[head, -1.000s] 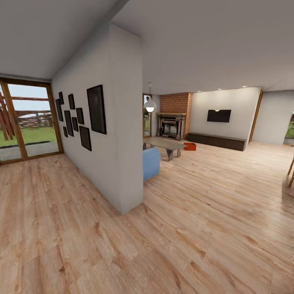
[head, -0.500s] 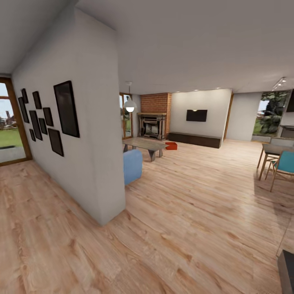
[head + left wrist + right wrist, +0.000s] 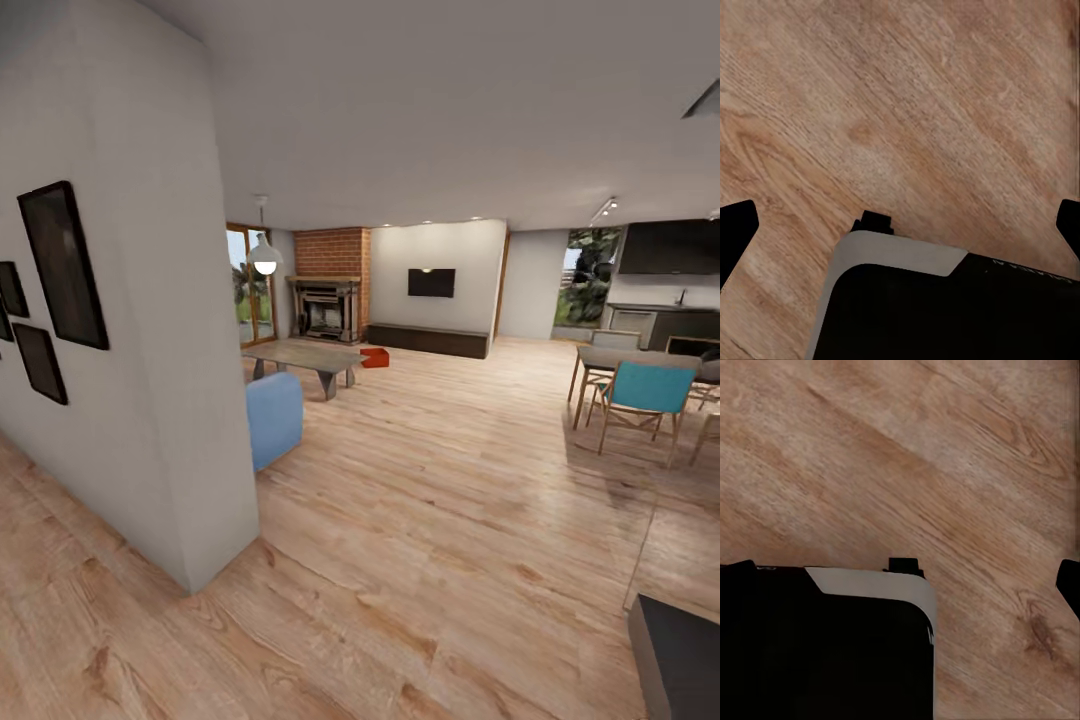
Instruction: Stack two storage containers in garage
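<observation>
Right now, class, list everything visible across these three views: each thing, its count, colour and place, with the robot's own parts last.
Orange-red rectangular storage container: one seen, floor by fireplace.
Red-brick fireplace: one, far wall.
Long low dark cabinet: one, under the black wall screen.
Grey low table: one, before fireplace.
Blue upholstered seat: one, behind the white partition wall.
Black picture frames: at least four, on that wall.
Teal chair: one, at dining table, right.
Light wood-plank floor: throughout.
Left hand: black fingertips wide apart.
Right hand: likewise.
</observation>
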